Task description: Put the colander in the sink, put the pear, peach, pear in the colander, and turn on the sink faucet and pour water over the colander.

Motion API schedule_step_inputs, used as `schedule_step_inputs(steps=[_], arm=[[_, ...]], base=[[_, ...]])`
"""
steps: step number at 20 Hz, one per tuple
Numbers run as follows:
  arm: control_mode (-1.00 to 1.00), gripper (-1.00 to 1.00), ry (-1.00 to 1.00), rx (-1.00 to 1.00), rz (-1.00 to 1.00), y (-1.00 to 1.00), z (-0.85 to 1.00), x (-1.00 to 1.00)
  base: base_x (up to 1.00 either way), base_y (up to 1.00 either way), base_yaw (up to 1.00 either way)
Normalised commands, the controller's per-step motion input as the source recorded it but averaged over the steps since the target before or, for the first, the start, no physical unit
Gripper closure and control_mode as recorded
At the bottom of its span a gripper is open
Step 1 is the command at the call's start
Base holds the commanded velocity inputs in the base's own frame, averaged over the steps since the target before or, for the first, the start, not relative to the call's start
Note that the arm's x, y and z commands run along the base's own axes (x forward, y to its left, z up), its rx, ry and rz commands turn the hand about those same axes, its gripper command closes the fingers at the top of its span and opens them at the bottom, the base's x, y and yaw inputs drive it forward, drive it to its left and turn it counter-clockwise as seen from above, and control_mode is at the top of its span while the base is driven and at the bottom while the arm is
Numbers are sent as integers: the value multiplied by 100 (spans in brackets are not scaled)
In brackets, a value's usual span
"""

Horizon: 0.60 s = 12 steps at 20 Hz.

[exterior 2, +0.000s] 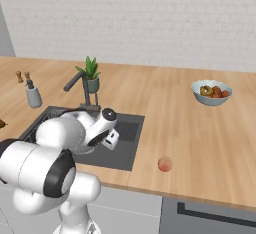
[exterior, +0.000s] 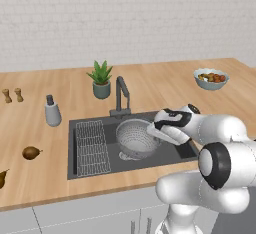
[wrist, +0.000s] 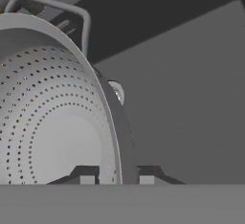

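The perforated silvery colander (exterior: 134, 137) is inside the dark-grey sink (exterior: 131, 164), tilted, to the right of the rack. My gripper (exterior: 153, 130) is shut on its right rim. In the hand view the rim of the colander (wrist: 52, 122) passes between my two fingertips (wrist: 115, 177), with the silver drain (wrist: 116, 92) beyond it. The dark faucet (exterior: 121, 95) stands behind the basin, and no water runs. A brown pear (exterior: 31, 152) lies on the counter left of the sink, with a second pear (exterior: 2, 178) at the left edge. The red-pink peach (exterior 2: 164, 164) lies right of the sink (exterior 2: 127, 138).
A flat wire rack (exterior: 92, 147) fills the sink's left part. A potted plant (exterior: 101, 79) stands behind the sink, and a pale-grey dispenser bottle (exterior: 52, 111) stands left of the sink, by its back left corner. Two small shakers (exterior: 12, 95) are at far left. A pale-blue bowl of fruit (exterior: 211, 78) sits at back right.
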Motion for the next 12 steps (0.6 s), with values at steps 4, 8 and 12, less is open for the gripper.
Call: schedule_step_inputs(steps=[4, 8, 12], arm=[[-100, 100, 0, 0, 5, 39, -27, 0], [-100, 100, 0, -2, 0, 9, -33, 6], [-100, 100, 0, -1, 0, 0, -31, 14]], base=[[0, 0, 0], [0, 0, 0], [0, 0, 0]])
